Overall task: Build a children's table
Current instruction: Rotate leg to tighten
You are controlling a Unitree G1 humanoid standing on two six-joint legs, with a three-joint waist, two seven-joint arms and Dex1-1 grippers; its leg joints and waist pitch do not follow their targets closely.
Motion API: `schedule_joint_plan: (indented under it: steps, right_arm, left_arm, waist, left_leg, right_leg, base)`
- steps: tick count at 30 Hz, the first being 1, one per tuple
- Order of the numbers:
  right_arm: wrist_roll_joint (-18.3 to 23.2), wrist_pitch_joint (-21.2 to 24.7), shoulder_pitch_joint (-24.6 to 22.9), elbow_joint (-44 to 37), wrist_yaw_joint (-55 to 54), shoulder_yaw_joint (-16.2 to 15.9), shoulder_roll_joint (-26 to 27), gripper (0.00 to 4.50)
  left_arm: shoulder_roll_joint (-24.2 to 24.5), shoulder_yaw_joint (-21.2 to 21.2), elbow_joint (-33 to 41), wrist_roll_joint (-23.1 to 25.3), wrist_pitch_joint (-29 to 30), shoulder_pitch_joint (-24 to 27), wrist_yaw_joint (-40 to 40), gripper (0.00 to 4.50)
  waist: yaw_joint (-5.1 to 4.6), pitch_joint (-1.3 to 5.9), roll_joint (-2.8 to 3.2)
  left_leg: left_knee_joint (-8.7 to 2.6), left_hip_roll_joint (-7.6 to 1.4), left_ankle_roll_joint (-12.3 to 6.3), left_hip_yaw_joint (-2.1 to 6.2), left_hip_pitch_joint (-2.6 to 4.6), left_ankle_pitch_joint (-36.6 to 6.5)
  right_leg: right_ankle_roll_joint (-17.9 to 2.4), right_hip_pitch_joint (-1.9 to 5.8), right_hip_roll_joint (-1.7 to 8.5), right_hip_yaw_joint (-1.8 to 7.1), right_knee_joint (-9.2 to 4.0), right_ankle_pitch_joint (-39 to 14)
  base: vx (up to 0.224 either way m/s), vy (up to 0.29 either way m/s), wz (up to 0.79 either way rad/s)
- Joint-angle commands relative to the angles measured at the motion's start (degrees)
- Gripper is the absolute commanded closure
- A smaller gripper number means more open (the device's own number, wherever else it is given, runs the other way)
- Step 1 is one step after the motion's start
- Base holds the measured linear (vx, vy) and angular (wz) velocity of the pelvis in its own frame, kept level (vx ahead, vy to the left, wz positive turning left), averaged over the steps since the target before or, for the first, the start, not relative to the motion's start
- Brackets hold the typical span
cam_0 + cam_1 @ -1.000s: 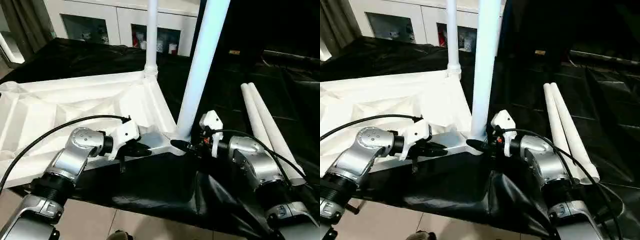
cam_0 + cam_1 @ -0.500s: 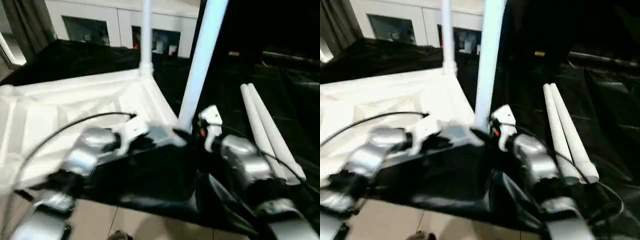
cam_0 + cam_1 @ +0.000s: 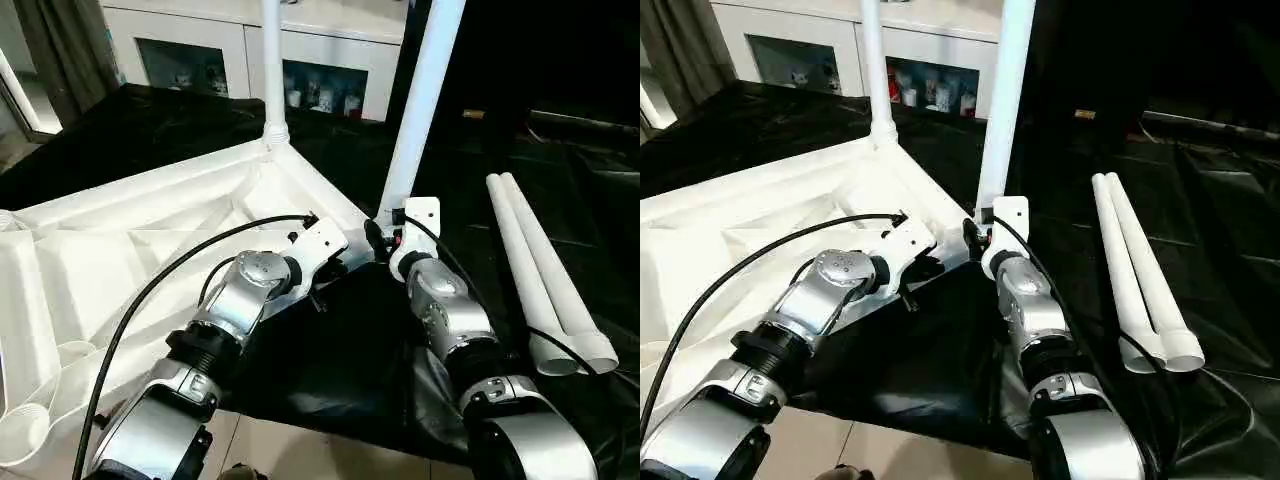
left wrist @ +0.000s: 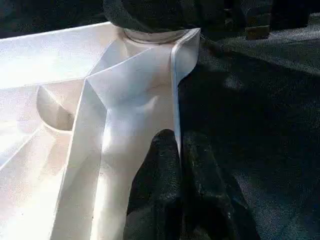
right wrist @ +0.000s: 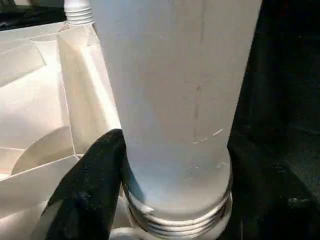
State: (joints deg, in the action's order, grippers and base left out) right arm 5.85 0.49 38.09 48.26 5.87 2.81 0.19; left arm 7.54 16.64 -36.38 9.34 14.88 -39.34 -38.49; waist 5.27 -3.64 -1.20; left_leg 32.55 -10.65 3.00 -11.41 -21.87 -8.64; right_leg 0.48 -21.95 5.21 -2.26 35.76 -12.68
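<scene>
The white table top (image 3: 120, 250) is lying upside down on the black cloth (image 3: 330, 370), its ribbed underside facing up and its left end reaching past the cloth's near edge. At the top's near right corner, the left gripper (image 4: 180, 165) is pinching the thin side wall, its fingers closed narrowly on that rim. Two legs are standing upright in sockets: the far leg (image 3: 272, 60) behind that corner and the near leg (image 3: 420, 110) at the corner itself. The right gripper (image 5: 170, 200) is wrapping its spread fingers (image 5: 90, 185) around the near leg's base. Right of the top, two loose legs (image 3: 545, 270) are lying side by side, touching, with bare cloth around them. No writing is legible.
</scene>
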Motion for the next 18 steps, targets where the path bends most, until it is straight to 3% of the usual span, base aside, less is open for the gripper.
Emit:
schedule_joint_plan:
  steps: [1, 4, 6, 9, 12, 13, 18]
  right_arm:
    - [-0.7, -0.18, -0.7, 0.37, 4.48, -2.41, -0.26, 1.08]
    - [-1.52, -0.36, -1.38, -3.24, 11.36, -4.34, -4.3, 0.7]
    - [-2.03, 0.08, -1.71, -4.54, 14.42, -5.51, -5.91, 0.67]
    - [-2.92, 0.25, -2.64, -7.59, 20.11, -7.63, -9.41, 0.31]
    - [-0.36, 3.07, -4.4, -13.21, 32.41, -9.31, -14.86, 0.31]
    - [1.1, 3.94, -5.3, -15.75, 38.23, -10.04, -17.48, 0.31]
    - [3.34, 5.56, -6.33, -18.27, 44.92, -10.37, -20.16, 0.31]
  left_arm:
    - [0.73, -1.28, -0.27, -0.66, -2.47, 1.23, 2.36, 4.5]
    - [3.58, -1.5, 0.7, -1.01, -4.66, 2.43, -0.83, 4.5]
    - [4.34, -1.82, 0.88, -1.42, -5.27, 2.67, -1.86, 4.5]
    - [5.92, -2.47, 0.88, -1.79, -6.32, 2.93, -3.0, 4.5]
    - [8.61, -3.17, 2.7, -4.54, -9.58, 4.22, -9.13, 4.5]
    - [10.49, -3.01, 4.7, -6.67, -11.0, 5.41, -14.67, 4.5]
    - [13.83, -2.23, 8.45, -9.87, -12.4, 7.41, -23.37, 4.5]
  waist:
    - [-0.19, 3.09, -0.5]
    - [-0.24, 3.13, -0.6]
    - [-0.26, 3.14, -0.64]
    - [-0.12, 3.47, -0.8]
    - [0.02, 3.55, -0.91]
    - [0.23, 3.55, -1.02]
    - [0.24, 3.32, -0.64]
  left_leg:
    - [-4.05, -2.3, -0.83, 1.39, 0.93, -16.0]
    - [-3.96, -2.26, -1.47, 1.43, 0.51, -14.75]
    - [-3.82, -2.21, -1.92, 1.31, 0.46, -13.76]
    - [-3.22, -2.18, -4.04, 1.1, 0.26, -9.04]
    - [-2.82, -2.07, -6.16, 0.96, 0.19, -6.4]
    - [-2.67, -2.19, -6.95, 0.92, 0.21, -6.22]
    - [-2.94, -2.64, -6.11, 0.74, 0.6, -8.54]
  right_leg:
    - [-8.86, 1.12, 3.11, 2.02, -5.21, -12.15]
    - [-8.88, 1.54, 3.01, 1.91, -5.14, -10.43]
    - [-9.18, 1.53, 2.96, 1.95, -4.99, -8.97]
    - [-10.76, 1.81, 2.89, 2.0, -4.25, -2.12]
    - [-12.22, 1.93, 2.52, 1.93, -3.73, 3.17]
    - [-12.81, 1.99, 2.62, 1.92, -3.54, 4.23]
    - [-14.36, 1.43, 2.56, 1.87, -3.69, 0.53]
  base:
    - [0.0, 0.0, 0.0]
    - [0.0, 0.0, 0.0]
    - [0.0, 0.0, 0.0]
    - [0.0, 0.0, 0.0]
    - [0.0, 0.0, 0.0]
    - [0.0, 0.0, 0.0]
    - [0.0, 0.0, 0.0]
